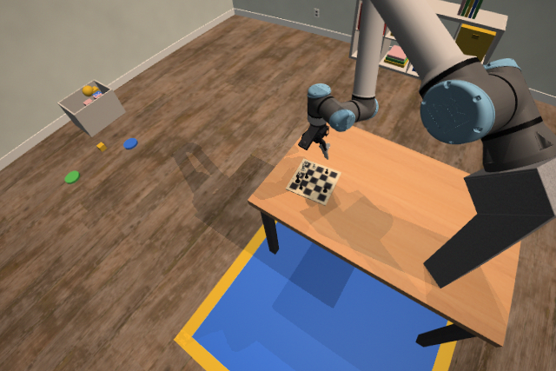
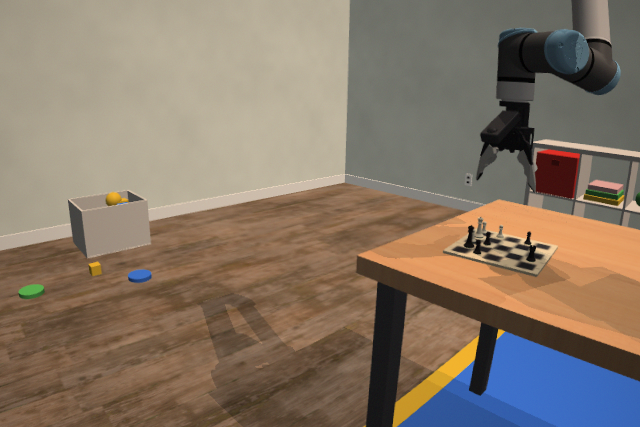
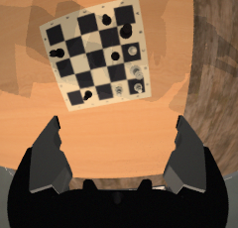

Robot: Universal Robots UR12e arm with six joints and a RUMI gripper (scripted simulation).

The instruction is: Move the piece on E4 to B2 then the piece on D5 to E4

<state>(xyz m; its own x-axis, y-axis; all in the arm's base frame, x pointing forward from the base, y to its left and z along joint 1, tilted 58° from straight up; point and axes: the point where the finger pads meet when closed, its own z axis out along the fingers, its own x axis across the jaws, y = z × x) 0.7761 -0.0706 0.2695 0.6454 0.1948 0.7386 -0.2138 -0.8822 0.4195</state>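
The chessboard [image 1: 319, 202] [image 2: 536, 272] [image 3: 68, 107] is five squares wide. Its edge letters are too small to read, so I cannot tell which pieces stand on E4 and D5. A tall black piece [image 2: 469, 237] [image 3: 126, 31] and a tall white piece [image 3: 135, 70] stand along one edge; a black pawn [image 2: 478, 246] [image 3: 106, 20] and a small white piece [image 2: 500, 231] [image 3: 119, 90] stand near the two corners of that edge. All pieces look upright. My gripper [image 2: 506, 183] [image 3: 118, 116] is open and empty, high above the table, beside the board in the wrist view.
Other black pieces, including a knight-like one [image 2: 531, 252] [image 3: 58, 53] and a pawn [image 2: 528, 237] [image 3: 87, 95], stand apart from the crowded edge. More white pieces stand close together there. The board lies near one end of the wooden table [image 1: 404, 187]. A shelf [image 1: 498, 21] stands behind.
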